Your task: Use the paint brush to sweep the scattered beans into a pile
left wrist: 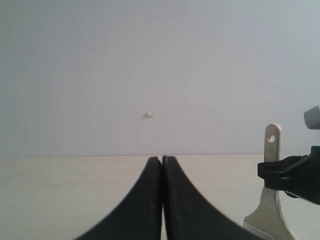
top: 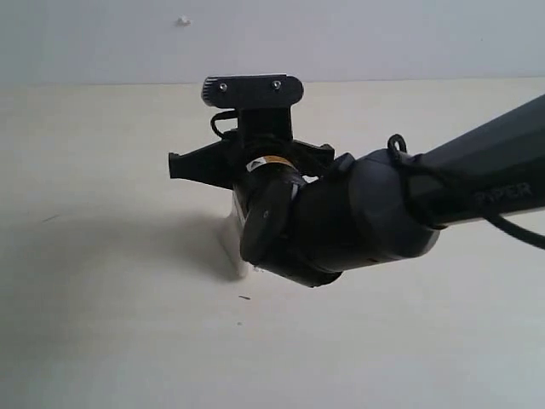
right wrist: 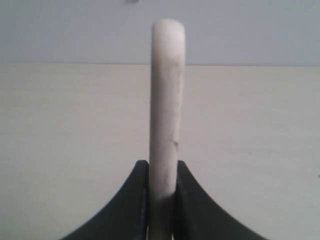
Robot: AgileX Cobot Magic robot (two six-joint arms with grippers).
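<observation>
My right pincer [right wrist: 162, 169] is clamped on the paint brush [right wrist: 167, 100] handle, hole end up, wide end down toward the desk [top: 102, 341]. My left pincer [left wrist: 162, 161] is closed, empty

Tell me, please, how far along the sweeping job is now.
Done: the right gripper is shut on the paint brush handle. In hand: the brush hangs over the table, its bristle end blurred. Remaining: no beans or pile show in any view, so sweeping progress cannot be judged. The left gripper is shut on nothing.

Matte black arm [top: 383, 213], PIPER lettering [top: 502, 194], looped cable [top: 402, 158], curved black jaws
</observation>
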